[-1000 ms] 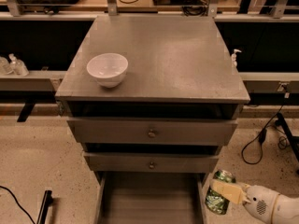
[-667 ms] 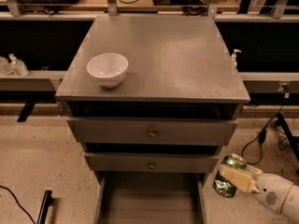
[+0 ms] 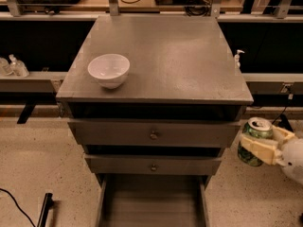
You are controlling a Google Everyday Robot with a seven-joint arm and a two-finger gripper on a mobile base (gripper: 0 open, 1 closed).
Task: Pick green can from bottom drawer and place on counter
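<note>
The gripper (image 3: 258, 146) is hovering just right of the cabinet (image 3: 118, 134), its jaws pinching the green can (image 3: 258, 127) upright below the surface (image 3: 180, 56), while the bottom drawer (image 3: 151, 202) is standing open.

gripper (image 3: 259, 144) clasping green can (image 3: 254, 136), right of counter (image 3: 175, 56)

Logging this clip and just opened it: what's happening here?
The robot's gripper holds the green can roughly upright in the air, off the right side of the counter and just below its top. The bottom drawer stands open, nothing visible inside. The can is not yet on the counter, where a white bowl sits at the left.
</note>
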